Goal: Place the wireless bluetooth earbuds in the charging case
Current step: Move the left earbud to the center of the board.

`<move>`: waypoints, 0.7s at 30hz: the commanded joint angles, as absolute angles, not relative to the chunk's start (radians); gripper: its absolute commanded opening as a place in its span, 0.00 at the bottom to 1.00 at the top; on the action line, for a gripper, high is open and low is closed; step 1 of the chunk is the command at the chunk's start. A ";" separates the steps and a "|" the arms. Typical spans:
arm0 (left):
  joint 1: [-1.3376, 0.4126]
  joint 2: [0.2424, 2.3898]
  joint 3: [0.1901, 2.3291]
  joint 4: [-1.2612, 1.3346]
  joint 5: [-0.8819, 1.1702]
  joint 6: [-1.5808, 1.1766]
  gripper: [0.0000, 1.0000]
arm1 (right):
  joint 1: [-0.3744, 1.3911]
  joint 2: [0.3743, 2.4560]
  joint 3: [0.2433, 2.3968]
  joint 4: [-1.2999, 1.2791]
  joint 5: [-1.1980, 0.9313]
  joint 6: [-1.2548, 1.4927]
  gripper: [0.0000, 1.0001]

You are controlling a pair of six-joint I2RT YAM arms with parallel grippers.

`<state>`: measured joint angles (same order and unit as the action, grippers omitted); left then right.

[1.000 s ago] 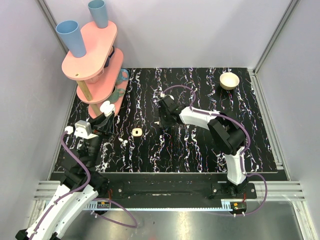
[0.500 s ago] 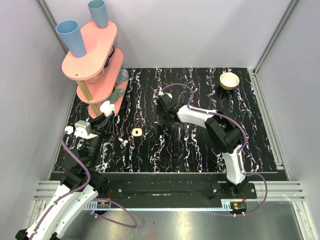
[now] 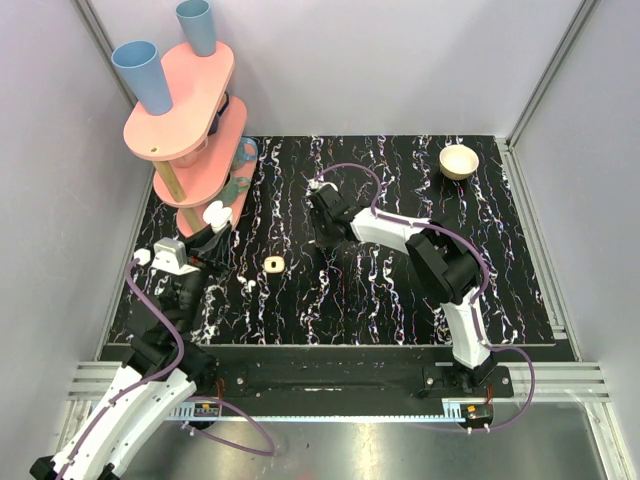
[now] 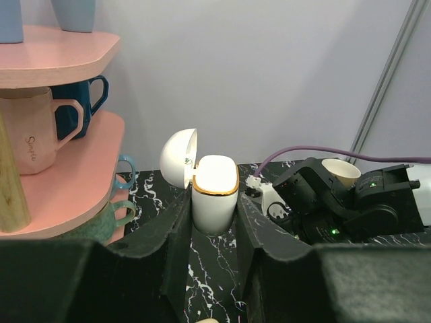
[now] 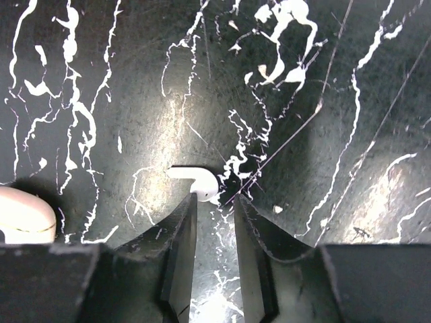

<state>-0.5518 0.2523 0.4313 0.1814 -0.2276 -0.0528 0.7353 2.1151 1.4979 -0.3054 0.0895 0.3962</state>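
Observation:
The white charging case (image 4: pixel 214 195) with a gold rim stands upright between my left gripper's (image 4: pixel 214 205) jaws, its lid (image 4: pixel 178 158) hinged open to the left. In the top view the case (image 3: pixel 215 213) is at the left by the pink stand, held by the left gripper (image 3: pixel 207 232). One tiny white earbud (image 5: pixel 197 181) lies on the black marbled table, touching the tip of my right gripper's (image 5: pixel 214 200) left finger, outside the narrow empty gap. The right gripper (image 3: pixel 322 233) points down mid-table. A tiny white piece (image 3: pixel 250 285), seemingly the other earbud, lies front left.
A pink three-tier stand (image 3: pixel 190 110) with blue cups and mugs stands at the far left, close to the case. A cream rounded-square piece (image 3: pixel 272 263) lies between the arms, and shows at the right wrist view's left edge (image 5: pixel 23 215). A cream bowl (image 3: pixel 459 160) sits far right.
My right gripper has shifted a little left and away across the table. The left wrist has shifted slightly, with the case still held by the stand.

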 commanded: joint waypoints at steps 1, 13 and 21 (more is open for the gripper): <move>-0.552 0.273 0.460 0.239 -0.213 -0.045 0.00 | 0.741 2.141 1.537 -0.310 0.066 0.220 0.34; -0.552 0.256 0.459 0.230 -0.221 -0.041 0.00 | 0.741 2.142 1.525 -0.261 -0.078 0.005 0.33; -0.552 0.244 0.457 0.219 -0.221 -0.045 0.00 | 0.732 2.151 1.528 -0.265 -0.016 -0.100 0.33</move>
<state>-0.5518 0.2604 0.4316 0.1822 -0.2222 -0.0525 0.7349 2.1391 1.5127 -0.2737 -0.0528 -0.0196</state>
